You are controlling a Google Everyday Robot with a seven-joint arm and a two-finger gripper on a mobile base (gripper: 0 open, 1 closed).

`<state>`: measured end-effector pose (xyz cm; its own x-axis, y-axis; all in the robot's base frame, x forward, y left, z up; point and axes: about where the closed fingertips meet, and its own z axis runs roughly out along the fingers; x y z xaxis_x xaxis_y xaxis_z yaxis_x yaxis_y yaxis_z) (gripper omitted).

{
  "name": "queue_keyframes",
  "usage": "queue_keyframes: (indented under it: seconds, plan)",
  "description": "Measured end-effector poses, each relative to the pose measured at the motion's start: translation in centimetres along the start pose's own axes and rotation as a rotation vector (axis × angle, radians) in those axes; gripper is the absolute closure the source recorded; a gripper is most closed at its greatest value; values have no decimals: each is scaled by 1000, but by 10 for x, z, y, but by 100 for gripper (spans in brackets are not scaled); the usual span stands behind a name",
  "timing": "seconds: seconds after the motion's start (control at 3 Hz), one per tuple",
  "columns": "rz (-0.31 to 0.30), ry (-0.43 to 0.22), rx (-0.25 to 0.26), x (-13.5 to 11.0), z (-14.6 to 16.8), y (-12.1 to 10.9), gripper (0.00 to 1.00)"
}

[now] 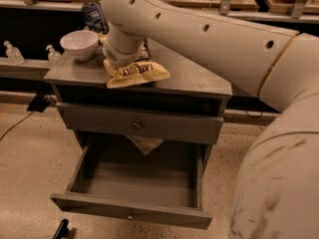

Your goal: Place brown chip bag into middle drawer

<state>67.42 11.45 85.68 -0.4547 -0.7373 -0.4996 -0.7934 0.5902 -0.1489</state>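
Note:
The brown chip bag [137, 73] lies on top of the grey cabinet [194, 81], its cream-yellow lower half with dark "LATE JULY" lettering facing me. My gripper is at the end of the arm's wrist [121, 51], pressed down on the bag's upper part and hidden behind that wrist. The middle drawer [130, 212] is the lowest one. It is pulled out wide open below the cabinet, and its inside shows nothing lying in it.
A white bowl [79, 44] stands on the cabinet top left of the bag, with a blue-and-white bag [94, 15] behind it. The drawer front above, with a brass knob [135, 125], is shut. A pale sheet [144, 144] hangs beneath it. Two small bottles [51, 54] stand at the left.

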Motion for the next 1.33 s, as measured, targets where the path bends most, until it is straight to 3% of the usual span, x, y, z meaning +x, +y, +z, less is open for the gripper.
queue_keyframes:
  seconds: [0.33,0.67,1.33]
  plan:
    - [-1,1,-1,0,1,1,31]
    - [-1,1,-1,0,1,1,31]
    - [82,-74,31,23,-27,-11,79]
